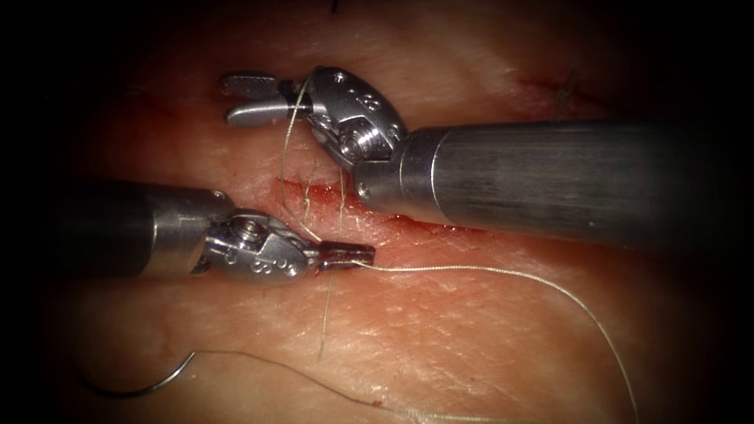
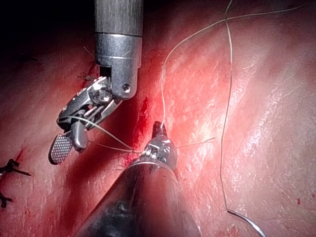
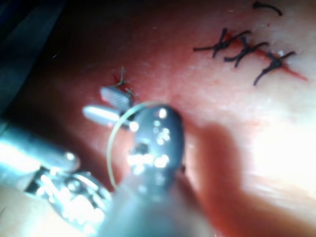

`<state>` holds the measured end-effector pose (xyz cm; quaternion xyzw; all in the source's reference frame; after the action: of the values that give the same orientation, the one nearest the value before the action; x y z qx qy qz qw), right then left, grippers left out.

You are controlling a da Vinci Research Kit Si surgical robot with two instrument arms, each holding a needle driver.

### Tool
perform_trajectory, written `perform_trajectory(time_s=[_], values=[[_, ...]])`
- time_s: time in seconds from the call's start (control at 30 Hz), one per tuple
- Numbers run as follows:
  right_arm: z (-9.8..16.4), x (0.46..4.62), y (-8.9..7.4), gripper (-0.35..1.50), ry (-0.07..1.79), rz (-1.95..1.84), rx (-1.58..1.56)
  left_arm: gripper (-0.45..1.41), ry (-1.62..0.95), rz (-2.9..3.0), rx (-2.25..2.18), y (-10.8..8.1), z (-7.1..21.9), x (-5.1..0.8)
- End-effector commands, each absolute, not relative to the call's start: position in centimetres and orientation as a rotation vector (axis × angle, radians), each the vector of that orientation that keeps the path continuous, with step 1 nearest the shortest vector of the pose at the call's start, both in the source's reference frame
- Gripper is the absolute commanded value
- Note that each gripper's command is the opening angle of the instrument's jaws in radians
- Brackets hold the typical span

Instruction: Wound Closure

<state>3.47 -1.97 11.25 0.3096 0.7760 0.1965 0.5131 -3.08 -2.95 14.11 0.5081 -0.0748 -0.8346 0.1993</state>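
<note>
Pork-belly tissue (image 1: pixel 487 330) filled the field, its cut (image 1: pixel 314 188) edged with red fluid (image 1: pixel 424 224). At the cut, the left tool (image 1: pixel 345 255) had its jaws clamped on the thread (image 1: pixel 471 269), while the right tool (image 1: pixel 251 98) held its jaws apart beyond it, gripping nothing, with thread draped over its wrist. The curved needle (image 1: pixel 145 385) lay free on the tissue's near left, outside it; keeping the thread taut without snagging looked wise.

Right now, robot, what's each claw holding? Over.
Left tool shut on thread. Right tool open, thread looped around it, holding nothing. Needle lying loose on tissue, left of cut.
</note>
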Motion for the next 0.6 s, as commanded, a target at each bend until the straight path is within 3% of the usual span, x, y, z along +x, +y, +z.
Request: perform_trajectory(time_s=[0.03, 0.27, 0.6], values=[[11.23, 3.50, -2.01, 0.59, 1.874, 0.455, 0.770, -0.45, -0.207, -2.339, 1.422, -2.97, 14.20, -3.12], [11.09, 3.28, -2.16, 0.64, 1.904, 0.335, 0.834, -0.45, -0.209, -2.338, 1.420, -2.83, 14.34, -3.03], [11.21, 2.96, -2.27, 0.57, 1.837, 0.145, 0.810, -0.45, -0.223, -2.383, 1.397, -2.50, 14.58, -2.70]])
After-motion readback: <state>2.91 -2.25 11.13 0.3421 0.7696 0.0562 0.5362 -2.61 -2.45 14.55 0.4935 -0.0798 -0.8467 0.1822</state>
